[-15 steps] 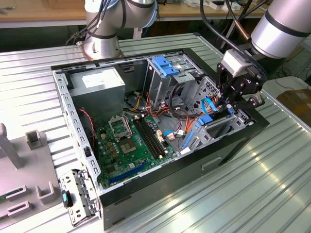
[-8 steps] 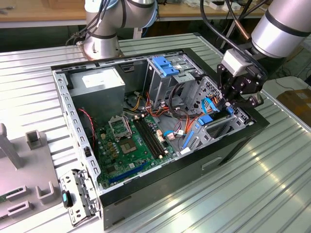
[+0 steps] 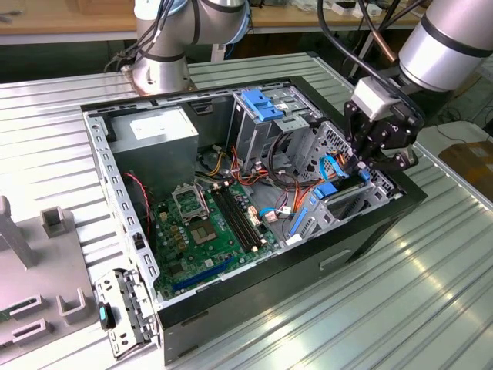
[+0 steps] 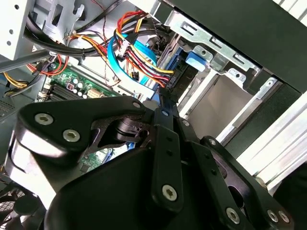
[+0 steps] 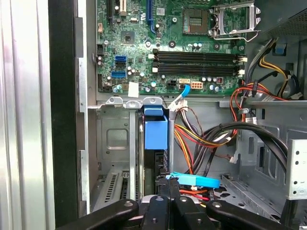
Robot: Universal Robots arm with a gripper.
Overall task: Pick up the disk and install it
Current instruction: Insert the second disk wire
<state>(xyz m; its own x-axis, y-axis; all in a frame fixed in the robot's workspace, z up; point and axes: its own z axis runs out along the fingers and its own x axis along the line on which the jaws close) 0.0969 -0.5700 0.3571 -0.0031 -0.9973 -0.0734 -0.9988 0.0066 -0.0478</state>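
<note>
Hovering over drive cage [image 3: 350, 202], gripper [image 3: 383, 159] with jaws pressed together on nothing, disk upright in slot. Best: keep it square to rails, push gently.

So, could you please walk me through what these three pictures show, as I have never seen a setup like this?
The machine is a silver robot arm ending in a black gripper. The exterior view comes from a camera off the arm; it shows an open black desktop computer case lying on a ribbed metal table, with the green motherboard and a grey power-supply box inside. The gripper hangs over the metal drive cage at the exterior view's right. The two wrist views come from cameras riding on the arm. The first wrist view looks along the gripper, whose fingers are closed on nothing above the black-and-silver disk with blue plastic frame, standing on edge in the cage, next to coloured cables.
</note>
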